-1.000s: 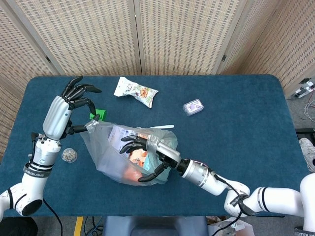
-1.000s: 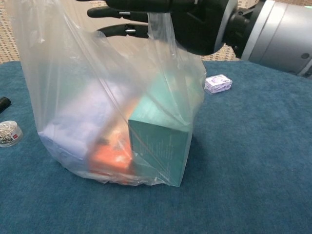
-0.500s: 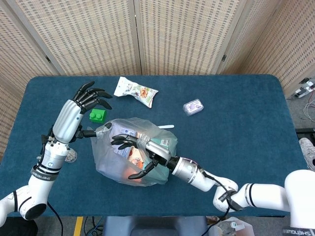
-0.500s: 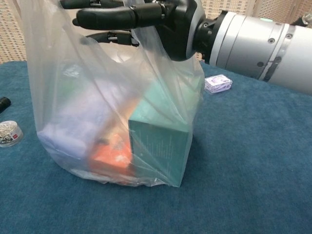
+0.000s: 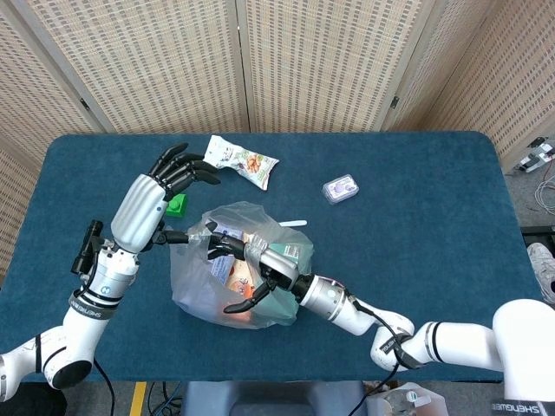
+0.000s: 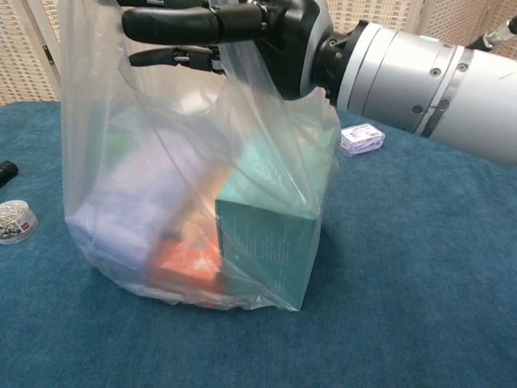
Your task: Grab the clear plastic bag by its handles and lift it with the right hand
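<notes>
**At the middle of the worktop: my right hand in a handle of the clear bag**

Near the front centre of the blue worktop (image 5: 416,225) stands the clear plastic bag (image 6: 161,186), its bottom resting on the cloth. Inside it I can make out a teal carton (image 6: 266,238) standing on end, an orange packet (image 6: 187,260) beside it, and something pale purple toward the left side. My right hand (image 6: 242,28) sits at the top of the bag with the film of a handle draped over it; the fingers (image 6: 174,24) are stretched out across the mouth, and I cannot tell whether they actually clench the handle. My left hand (image 5: 152,204) is raised just beside the bag's left edge, fingers spread and thumb hooked through the bag's left handle. Behind it lies a green block (image 5: 178,204). Further back rests a snack packet (image 5: 240,160), and to the right, well apart from the bag, a small purple-and-white pack (image 5: 340,188). A little clear container (image 6: 16,222) sits at the left edge in the chest view.
</notes>
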